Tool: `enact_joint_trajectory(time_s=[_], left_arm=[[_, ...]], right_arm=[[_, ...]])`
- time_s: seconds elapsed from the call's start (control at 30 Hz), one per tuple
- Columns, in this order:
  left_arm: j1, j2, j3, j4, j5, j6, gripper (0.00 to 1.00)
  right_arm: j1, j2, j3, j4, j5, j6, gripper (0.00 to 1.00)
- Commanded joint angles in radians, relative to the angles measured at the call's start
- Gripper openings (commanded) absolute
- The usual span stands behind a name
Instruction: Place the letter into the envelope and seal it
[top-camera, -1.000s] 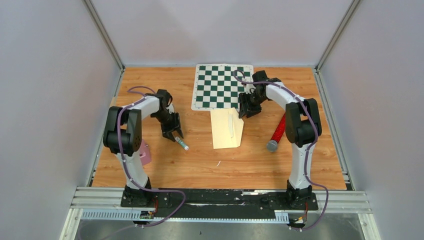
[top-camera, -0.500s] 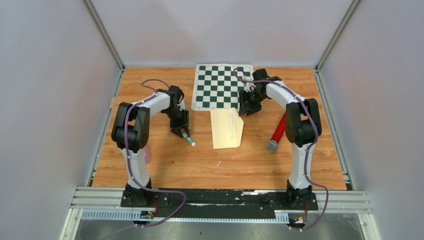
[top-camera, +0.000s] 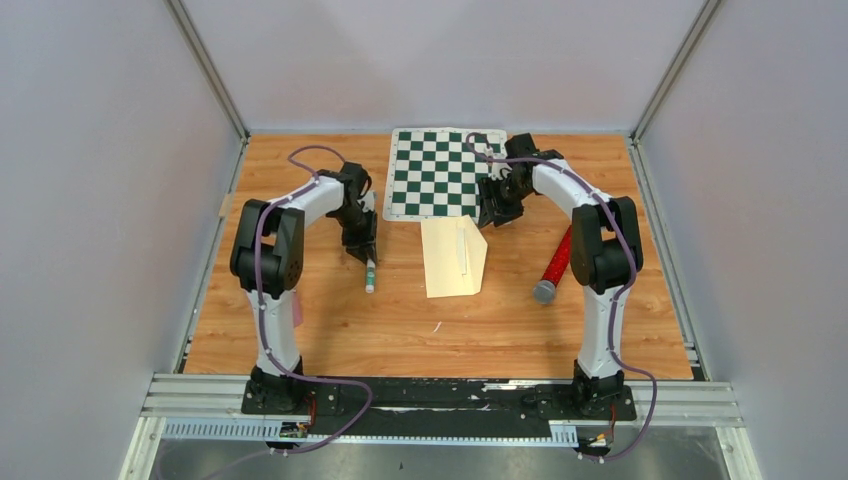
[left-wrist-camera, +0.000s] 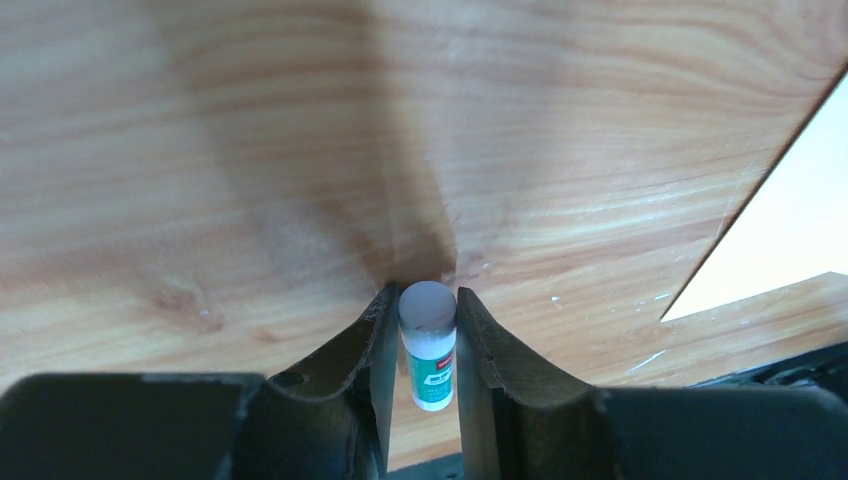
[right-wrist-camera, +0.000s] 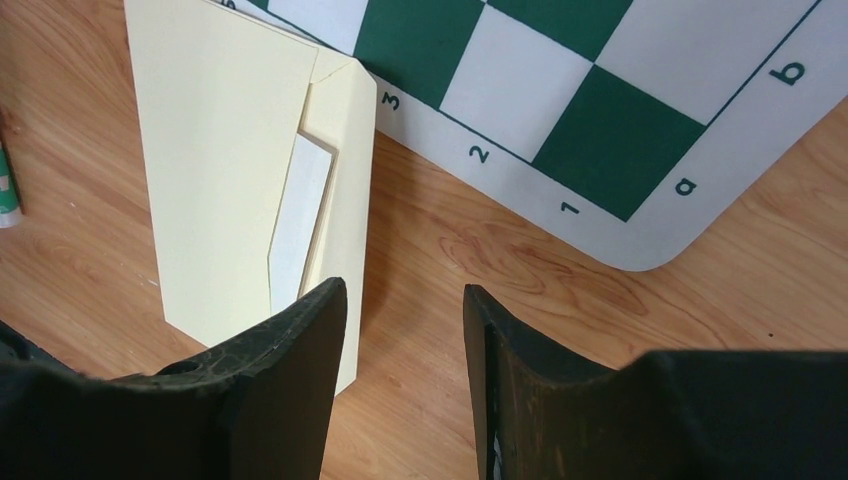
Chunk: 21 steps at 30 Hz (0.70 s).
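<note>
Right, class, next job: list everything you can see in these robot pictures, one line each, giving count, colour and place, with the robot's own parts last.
chessboard mat: one, green and white, far centre.
envelope: one, cream, centre, just nearer than the mat.
letter: one, white sliver showing at the envelope's flap.
glue stick: one, white with green label, left of the envelope.
tube: one, red with grey cap, right side.
pink item: one, near-left, partly hidden.
table: one, brown wood.
left claw: one, black, shut on the glue stick.
right claw: one, black, open, empty, by the envelope's right edge.

Bare table (top-camera: 402, 262) lies between glue stick (top-camera: 370, 276) and envelope (top-camera: 448, 268)
</note>
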Motion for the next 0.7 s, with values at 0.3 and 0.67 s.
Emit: enact_joint_trajectory(time_s=[0.3,0.67], left_arm=[[-0.030,0.110,0.164,0.075,-0.051,0.218,0.38],[-0.071,-0.031,-0.013,0.038,-0.120,0.244,0.61]], right_arm=[[0.005,-0.109,-0.013,0.043,0.109,-0.106,0.47],[-0.009,-0.105,0.009,0.048,0.114,-0.107,0.47]])
